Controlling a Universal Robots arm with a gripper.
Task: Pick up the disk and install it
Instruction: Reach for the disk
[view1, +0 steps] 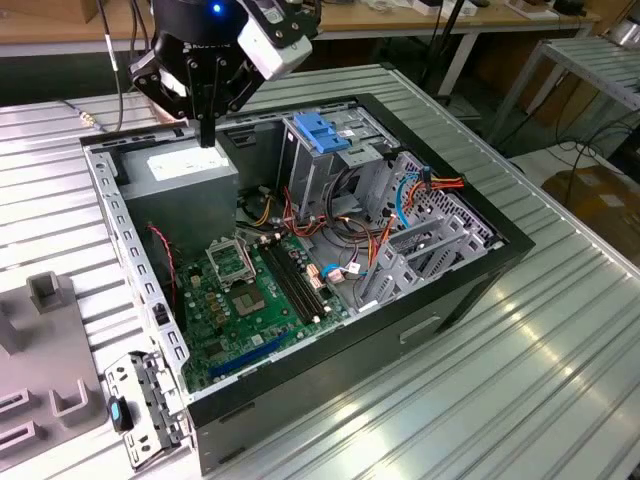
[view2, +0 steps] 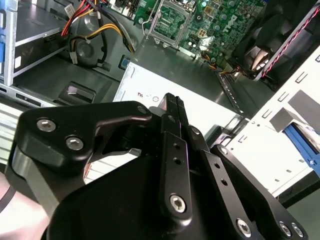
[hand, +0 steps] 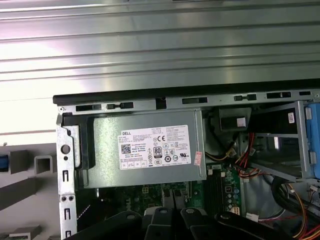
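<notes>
Gripper (view1: 207, 140) hung over grey power-supply box (view1: 190, 182) inside open computer case (view1: 440, 290), fingers (view1: 207, 115) together, pointing down, tips close above box. Case lay on ribbed metal bench (view1: 520, 380). Blue-handled drive cage (view1: 322, 135) stood near green motherboard (view1: 250, 290). Grey fixture (view1: 45, 340) sat at exterior view's left.

We lose the arm (view1: 200, 30) above the gripper (view1: 207, 140) at the exterior view's top edge. In the second wrist view, the gripper body covers part of the power supply (view2: 210, 100). The first wrist view's edge clips the drive cage (hand: 302, 150). The exterior view's left edge clips the grey fixture (view1: 40, 350).
</notes>
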